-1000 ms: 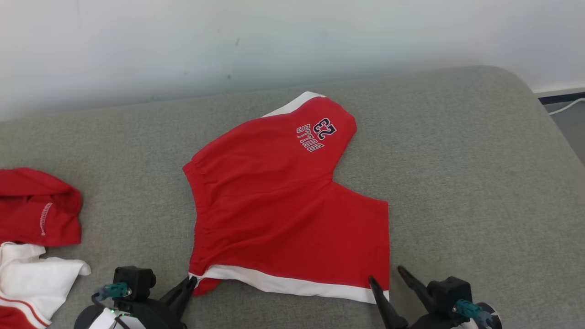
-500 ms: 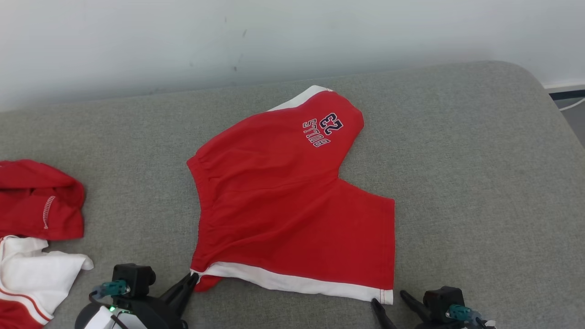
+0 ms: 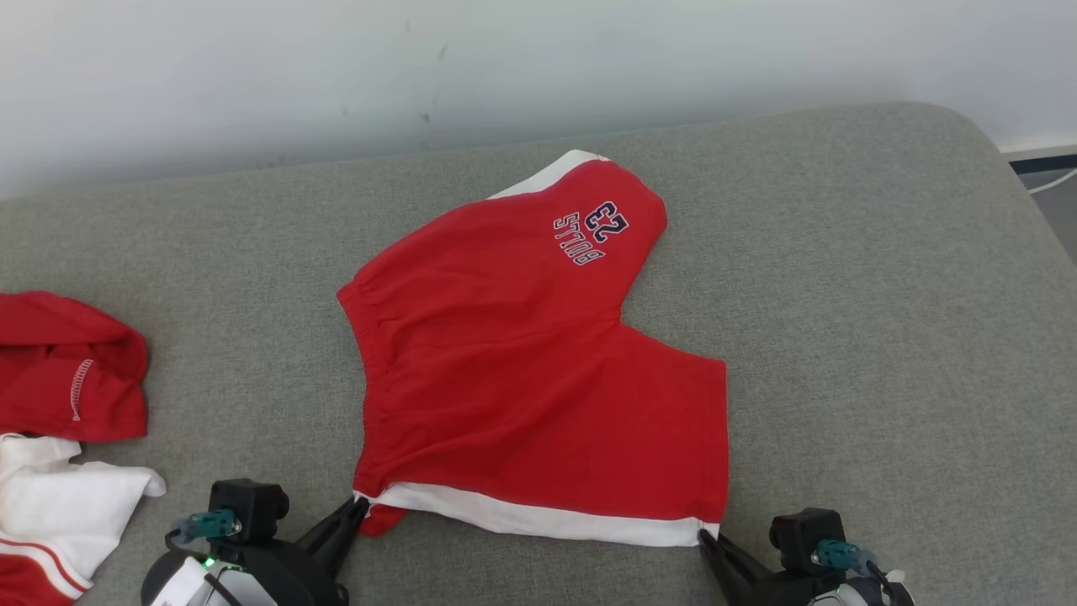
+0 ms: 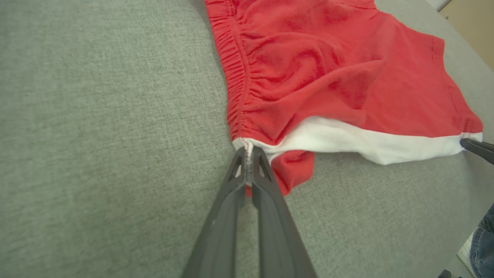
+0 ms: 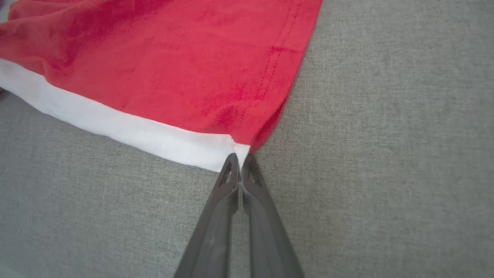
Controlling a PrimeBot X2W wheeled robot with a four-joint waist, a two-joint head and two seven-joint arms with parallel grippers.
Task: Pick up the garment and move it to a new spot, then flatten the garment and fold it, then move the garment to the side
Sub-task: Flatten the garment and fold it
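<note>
Red shorts (image 3: 522, 370) lie spread mid grey cushion (image 3: 883, 337). "BULLS 23" print (image 3: 591, 233) on far leg, white side stripe (image 3: 538, 522) along near edge. Left gripper (image 3: 359, 503): fingers pressed together, pinching stripe's left end at gathered waistband corner. Right gripper (image 3: 703, 534): fingers pressed together, pinching stripe's right end at leg-hem corner. Small red flap pokes out under stripe beside left gripper. Red garment (image 3: 71, 370) and white garment (image 3: 67, 497) heaped at cushion's left edge, well apart from shorts. Pale wall (image 3: 505, 67) behind.

A grey upholstered surface (image 3: 883, 337), perhaps a couch, carries red shorts (image 3: 522, 379) spread at its middle; a crumpled red garment (image 3: 67, 370) and white cloth (image 3: 59, 497) lie at its left.
</note>
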